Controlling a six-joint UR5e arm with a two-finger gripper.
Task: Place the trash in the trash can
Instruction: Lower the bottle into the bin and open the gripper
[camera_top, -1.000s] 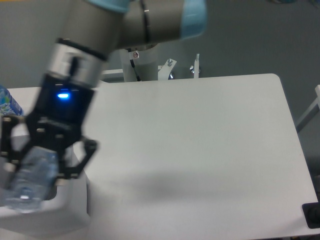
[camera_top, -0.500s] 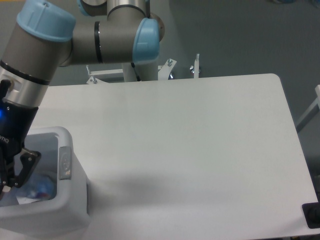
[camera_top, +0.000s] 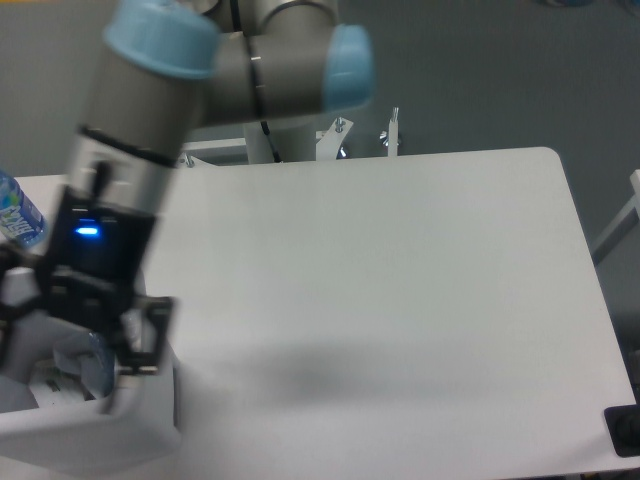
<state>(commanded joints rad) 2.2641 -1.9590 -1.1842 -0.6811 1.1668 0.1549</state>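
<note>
The white trash can (camera_top: 135, 430) stands at the table's lower left corner. Inside it lies the trash (camera_top: 72, 372), a clear, pale blue plastic shape, partly hidden behind the gripper. My gripper (camera_top: 78, 338) hovers just above the can's opening. It is open, its black fingers (camera_top: 150, 335) spread wide, and nothing is held between them. The arm's grey wrist with its lit blue light rises above the can.
A blue-labelled water bottle (camera_top: 16, 215) stands at the far left edge behind the can. The white table (camera_top: 400, 300) stretches to the right. Metal fittings (camera_top: 390, 135) stick up behind its back edge.
One second ago the gripper held the bottle above the can, then dipped into it. Now it has risen with its fingers spread and the bottle lies inside the can.
</note>
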